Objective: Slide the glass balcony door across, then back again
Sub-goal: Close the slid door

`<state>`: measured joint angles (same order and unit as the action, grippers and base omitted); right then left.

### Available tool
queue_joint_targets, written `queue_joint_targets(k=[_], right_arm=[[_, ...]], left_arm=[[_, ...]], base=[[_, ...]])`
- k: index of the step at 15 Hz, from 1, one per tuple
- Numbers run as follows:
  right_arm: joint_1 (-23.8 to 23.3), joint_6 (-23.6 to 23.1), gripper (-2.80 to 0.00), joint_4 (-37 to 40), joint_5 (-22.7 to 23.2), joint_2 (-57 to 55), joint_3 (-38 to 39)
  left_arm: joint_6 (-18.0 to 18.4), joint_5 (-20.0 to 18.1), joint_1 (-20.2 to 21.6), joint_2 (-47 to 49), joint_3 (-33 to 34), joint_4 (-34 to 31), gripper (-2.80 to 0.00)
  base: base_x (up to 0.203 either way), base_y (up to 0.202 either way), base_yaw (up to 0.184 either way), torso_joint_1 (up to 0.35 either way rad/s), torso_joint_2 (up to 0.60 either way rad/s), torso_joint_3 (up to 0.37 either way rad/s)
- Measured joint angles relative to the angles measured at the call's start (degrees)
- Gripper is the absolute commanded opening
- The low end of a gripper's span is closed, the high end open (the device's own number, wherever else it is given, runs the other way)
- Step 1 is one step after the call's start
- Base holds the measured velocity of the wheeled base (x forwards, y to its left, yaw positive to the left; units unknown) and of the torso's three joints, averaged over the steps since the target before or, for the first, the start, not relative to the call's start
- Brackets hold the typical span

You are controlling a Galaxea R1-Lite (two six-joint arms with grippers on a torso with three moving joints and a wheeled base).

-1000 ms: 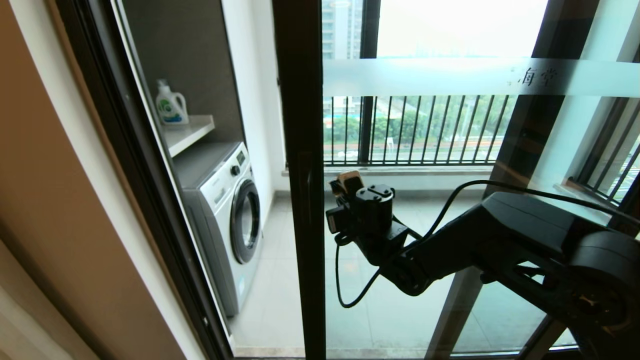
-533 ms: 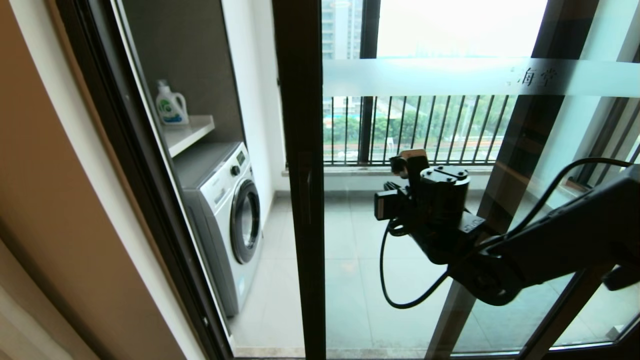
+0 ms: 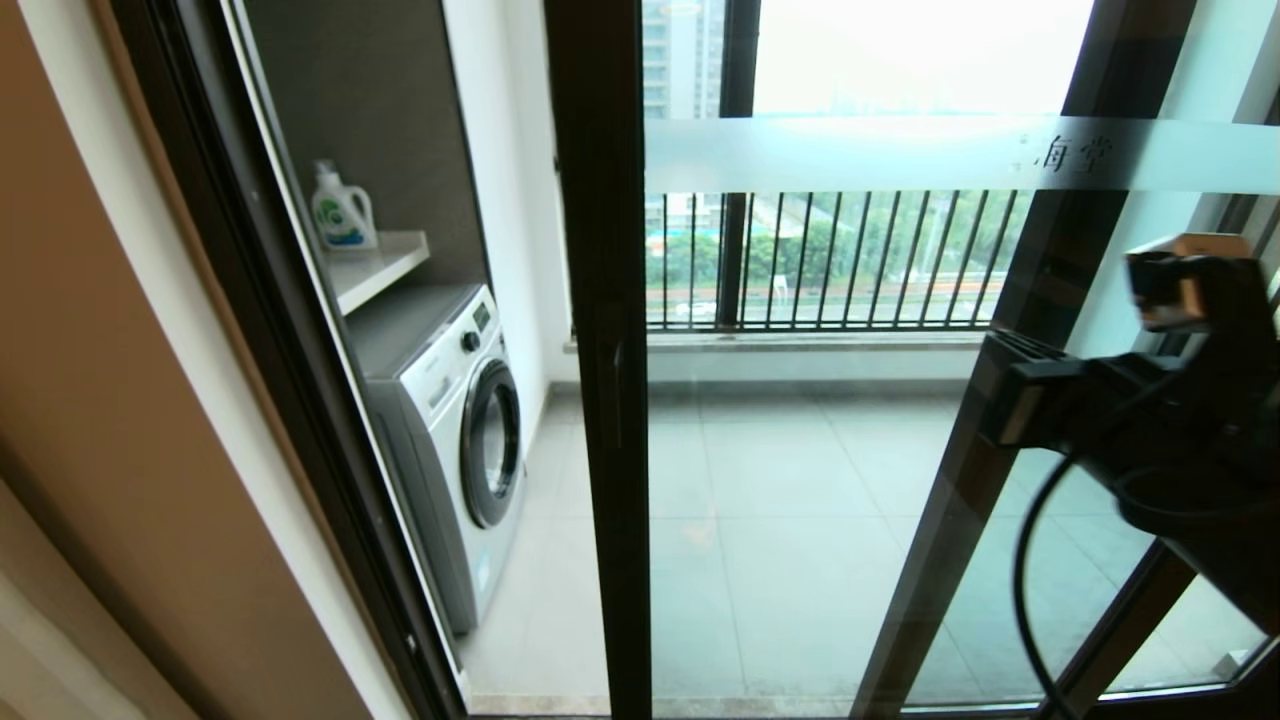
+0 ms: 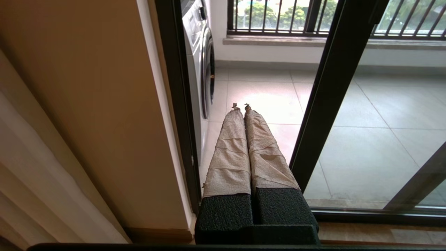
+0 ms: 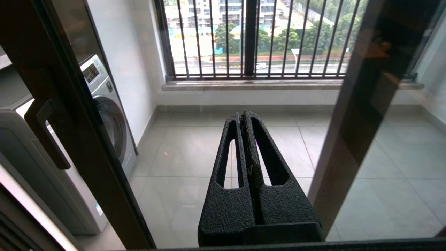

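Glass balcony door (image 3: 800, 450) covers the centre and right of the head view, its dark left stile (image 3: 600, 350) just right of the washing machine (image 3: 455, 430); handle (image 5: 43, 134) on that stile. Right gripper (image 5: 244, 120) sits well right of the handle, fingers pressed together, gripping nothing. Left gripper (image 4: 240, 106) hangs low near the door frame, taped fingers (image 4: 230, 153) together, empty.

The right arm (image 3: 1180, 470) reaches up at the right edge of the head view, cable looped below its wrist; the right gripper (image 5: 244, 120) has fingers pressed together. The left gripper (image 4: 240, 106) is closed too, its wrapped fingers (image 4: 230, 146) touching.
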<state>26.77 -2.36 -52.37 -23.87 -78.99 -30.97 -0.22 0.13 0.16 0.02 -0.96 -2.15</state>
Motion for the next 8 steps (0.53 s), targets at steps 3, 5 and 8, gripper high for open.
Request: queue_joint_targets(k=[3,5,8], right_arm=[[-3.36,-0.3,-2.8,11.89,0.04,20.23,5.28],[-8.46,-0.45,-2.8,22.68,0.17,32.9,6.11],[-18.09,-1.83,-2.8,38.04,0.35,48.83,5.3]], left_arm=[[-0.02,0.0,0.0,0.0,0.0,0.02,-2.8],[-0.02,0.0,0.0,0.0,0.0,-0.02,-2.8],[-0.02,0.02,0.0,0.0,0.0,0.0,-2.8]], base=[[0.0,0.0,0.0,0.0,0.0,0.0],[0.0,0.0,0.0,0.0,0.0,0.0],[0.0,0.0,0.0,0.0,0.0,0.0]])
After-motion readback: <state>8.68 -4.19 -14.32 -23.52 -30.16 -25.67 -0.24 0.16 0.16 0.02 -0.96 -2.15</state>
